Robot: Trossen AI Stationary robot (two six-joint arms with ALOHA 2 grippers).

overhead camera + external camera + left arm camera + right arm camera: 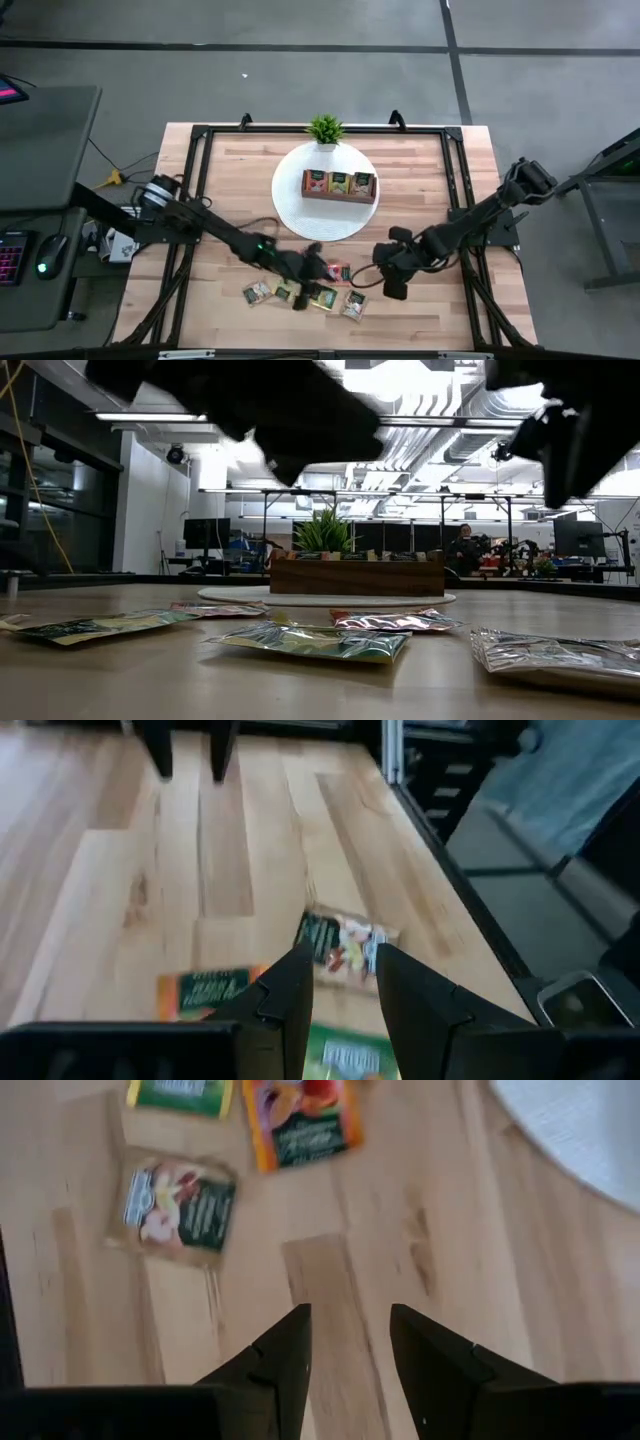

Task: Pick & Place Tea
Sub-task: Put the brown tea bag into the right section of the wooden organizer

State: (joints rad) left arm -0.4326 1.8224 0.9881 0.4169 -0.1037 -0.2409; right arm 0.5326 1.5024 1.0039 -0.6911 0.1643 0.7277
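Pale wood planks make up the desk (420, 200), seen from straight above, with both dark robot arms reaching in over its near half. A round white mat (290, 205) lies toward the far middle, and on it sits a brown wooden tray (340, 186) with three compartments, each showing a tea sachet inside. A small green potted plant (325, 129) stands just behind the tray at the mat's far edge.

Loose tea sachets (300, 292) lie scattered flat on the wood near the front edge, in green, yellow, grey and red-pink wrappers. One red-pink sachet (338, 271) lies between the two hands.

The left hand (310, 270) hovers over this cluster. Its wrist camera shows two dark fingers (290, 995) parted with a narrow gap and nothing between them; a grey sachet (345, 942) with a dark label lies on the wood just beyond the tips, and an orange one beside and a green one under them.

The right hand (392, 278) hangs just to the right of the cluster. Its fingers (285, 1350) are also spread apart and empty, above bare wood, with a grey sachet (180, 1205) and an orange one (300, 1120) farther off.

From desk level, crinkled foil sachets (310, 642) lie in front of the tray.
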